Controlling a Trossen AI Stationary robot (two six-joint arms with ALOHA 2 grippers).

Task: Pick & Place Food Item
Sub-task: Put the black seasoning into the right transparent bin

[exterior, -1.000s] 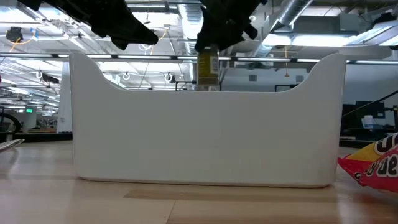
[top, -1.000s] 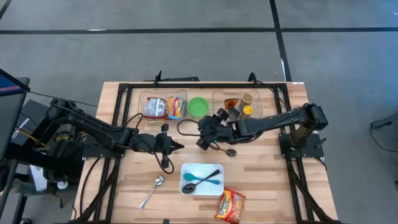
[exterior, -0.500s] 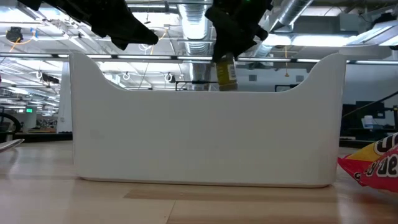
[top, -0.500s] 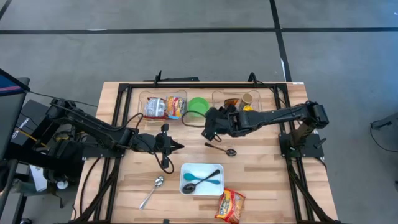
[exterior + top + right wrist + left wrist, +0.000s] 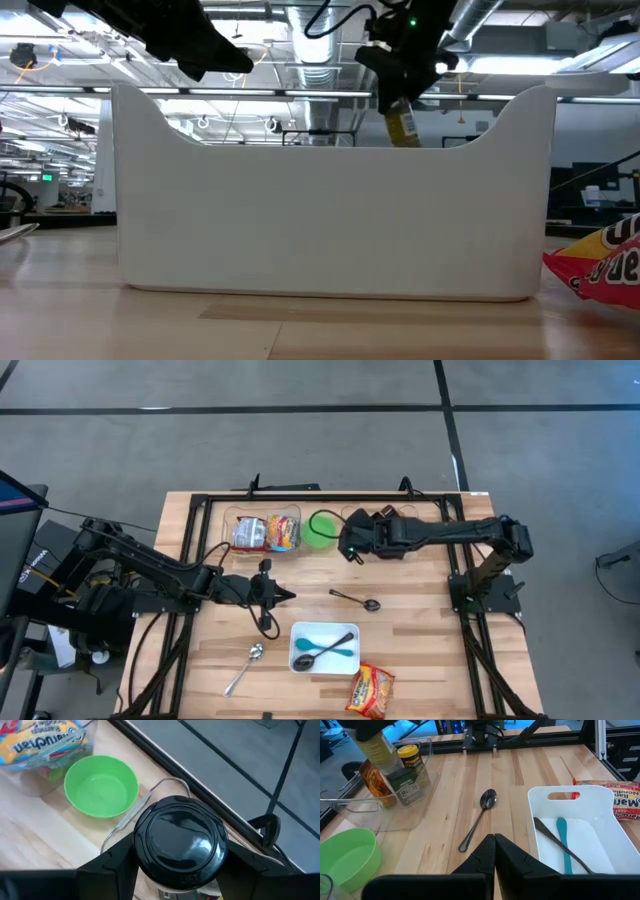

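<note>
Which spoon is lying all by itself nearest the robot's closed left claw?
The dark spoon on the bare wood beside the left gripper; the silver spoon lies farther off.

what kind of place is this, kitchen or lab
Most likely a robotics lab or workshop, not a kitchen: a black metal frame sits on the wooden table over a grey concrete floor, and exposed ceiling ducts show behind.

Green bowl [image 5: 321, 529], white tray [image 5: 325, 650], black-capped bottle [image 5: 180, 840].

table [image 5: 420, 650]: pale matt wood | bowl [image 5: 102, 787]: green smooth plastic | spoon [image 5: 479, 817]: shiny metal
</note>
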